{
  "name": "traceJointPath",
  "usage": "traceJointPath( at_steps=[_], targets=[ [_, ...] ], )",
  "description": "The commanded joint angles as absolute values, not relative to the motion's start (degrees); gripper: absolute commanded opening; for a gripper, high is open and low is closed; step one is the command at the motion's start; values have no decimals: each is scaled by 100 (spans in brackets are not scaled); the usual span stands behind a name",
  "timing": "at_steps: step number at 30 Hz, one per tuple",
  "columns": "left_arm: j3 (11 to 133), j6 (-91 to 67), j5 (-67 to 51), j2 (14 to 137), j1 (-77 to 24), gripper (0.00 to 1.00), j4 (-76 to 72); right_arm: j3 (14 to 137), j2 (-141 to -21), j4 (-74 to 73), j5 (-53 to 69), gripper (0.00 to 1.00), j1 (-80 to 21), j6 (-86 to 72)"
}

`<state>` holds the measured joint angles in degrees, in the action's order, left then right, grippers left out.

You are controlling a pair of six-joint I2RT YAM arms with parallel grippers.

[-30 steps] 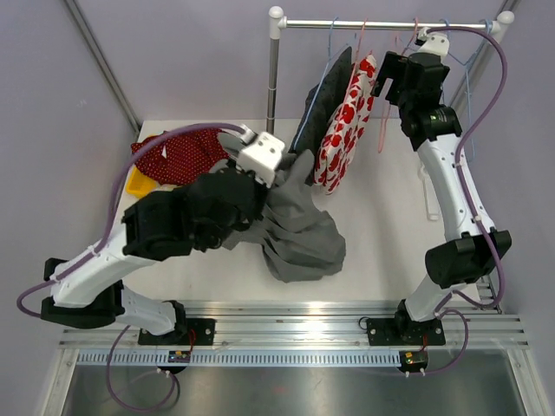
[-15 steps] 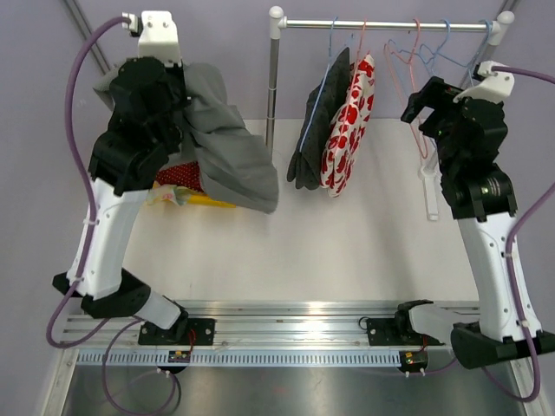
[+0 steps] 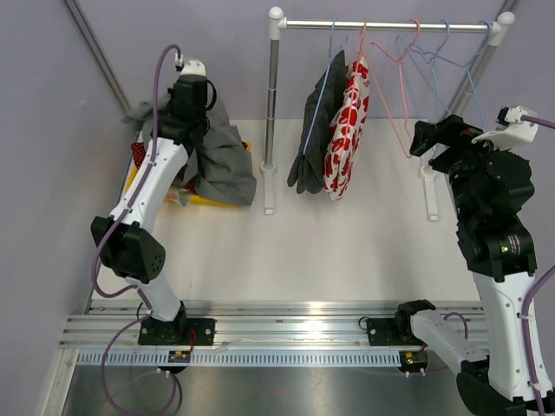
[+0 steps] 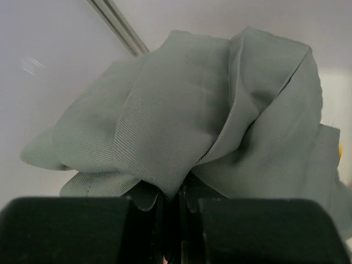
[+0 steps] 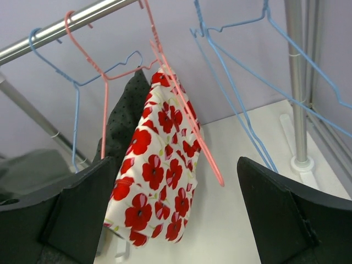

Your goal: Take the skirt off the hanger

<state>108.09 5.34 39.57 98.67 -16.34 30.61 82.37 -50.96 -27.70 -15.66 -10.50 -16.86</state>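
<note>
The left gripper (image 4: 171,206) is clamped tight on the grey skirt (image 3: 224,160), which hangs from it at the far left of the table (image 3: 347,243), draping over a yellow item (image 3: 212,202). The right gripper (image 3: 436,136) is spread wide, holding nothing, near a pink hanger (image 5: 192,125) on the rail (image 3: 381,26)

Looks like a robotics lab test cell: bare lilac enclosure walls (image 3: 52,87), slotted aluminium mounting rail (image 3: 295,314) along the near edge, white table (image 3: 347,251), small garment rack (image 3: 303,25).
</note>
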Motion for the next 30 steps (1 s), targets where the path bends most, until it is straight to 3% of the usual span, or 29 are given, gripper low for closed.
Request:
traceJointPath(
  at_steps=[1,5,6,9,10,13,23,30],
  targets=[
    [10075,-411,3104,9711,-1381,9,2732,8104,-4887,-2602,-943,99,-1081,-1942],
    [9625,-905,2611,10045,-1152,11,2830,8164,-4869,-2504,-554,99,-1090,-1714],
    [9581,-957,2393,10142,-1125,21,2830,8261,-4939,-2635,-475,100,-1090,-1653],
    [9501,-1159,1350,10195,-836,34,2848,8630,-5307,-2725,-27,99,-1072,-1521],
    [9475,-1212,1162,10108,-783,58,2830,8718,-5387,-2716,130,99,-1090,-1494],
    [9247,-1266,941,9600,-747,99,2690,9148,-5878,-2794,325,100,-1081,-1380],
    [8622,-1038,897,7544,-756,99,2988,11467,-8234,-3989,27,96,-1344,-1266],
    [8289,-1317,748,6541,-756,99,3296,12006,-9130,-4069,-509,95,-1599,-1204]
  ],
)
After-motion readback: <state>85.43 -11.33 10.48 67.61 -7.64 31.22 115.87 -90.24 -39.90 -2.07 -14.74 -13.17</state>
